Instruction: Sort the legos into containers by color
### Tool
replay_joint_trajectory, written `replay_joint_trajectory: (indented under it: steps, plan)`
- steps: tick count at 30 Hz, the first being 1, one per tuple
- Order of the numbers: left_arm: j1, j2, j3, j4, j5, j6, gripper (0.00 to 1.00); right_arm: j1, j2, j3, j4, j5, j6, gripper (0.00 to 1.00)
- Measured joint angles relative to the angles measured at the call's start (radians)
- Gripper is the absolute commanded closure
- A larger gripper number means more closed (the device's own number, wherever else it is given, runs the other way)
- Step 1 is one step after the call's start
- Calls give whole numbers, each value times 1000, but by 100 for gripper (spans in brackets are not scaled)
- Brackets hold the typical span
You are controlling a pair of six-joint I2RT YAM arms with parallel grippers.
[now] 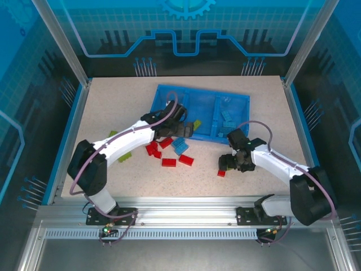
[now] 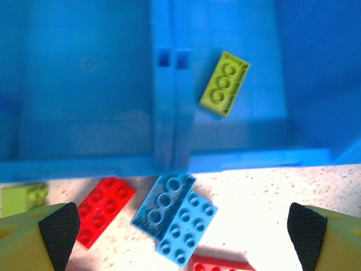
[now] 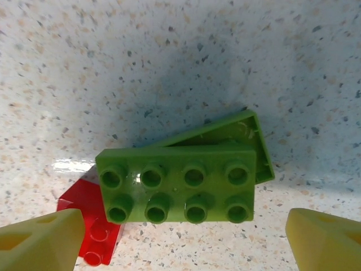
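Left jaws: my left gripper (image 2: pixel 183 232) is released, its pads (image 2: pixel 56 228) spread to both lower corners of the wrist frame with nothing between them.
Under the left: two blue bricks (image 2: pixel 176 217) overlap on the table and touch the front wall of the tray (image 2: pixel 84 165). A red brick (image 2: pixel 104 210) lies just to their left.
In the tray: a lime brick (image 2: pixel 224 83) lies flat in the compartment right of the divider, in the upper middle of that frame.
Right jaws: my right gripper (image 3: pixel 180 244) is released too, fingertips (image 3: pixel 39 243) at the lower corners, carrying nothing.
Right target: the green eight-stud brick (image 3: pixel 177 192) sits dead centre, studs up. It overlaps a second green brick (image 3: pixel 248 132) behind it and a small red piece (image 3: pixel 90 231) at lower left. I can't tell whether the greens are clicked together.
From above: the right gripper (image 1: pixel 231 162) hangs to the lower right of the tray, well apart from the left gripper (image 1: pixel 172 121) at the tray's near edge.
Doing it well: the brick's length runs almost along my closing line and it sits a touch askew. I'd square the wrist to it, centre over the studs, come straight down and clamp low on the top brick.
Watch for: it may rock on what lies beneath. A second green coming along is fine, but the red must stay behind.
Where it goes: I reckon the lime brick's compartment.
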Motion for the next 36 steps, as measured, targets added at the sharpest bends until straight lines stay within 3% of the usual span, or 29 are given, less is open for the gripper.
replay_joint_trajectory:
  steps: [14,25,36]
  plan:
    - [12,-102,-133,2,-42,-26,1,41,96,68,18,55,9,37]
    - [13,-103,-138,2,-57,-26,1,42,89,107,-21,71,31,36]
    - [13,-108,-152,2,-57,-35,1,63,13,200,-32,-2,76,35]
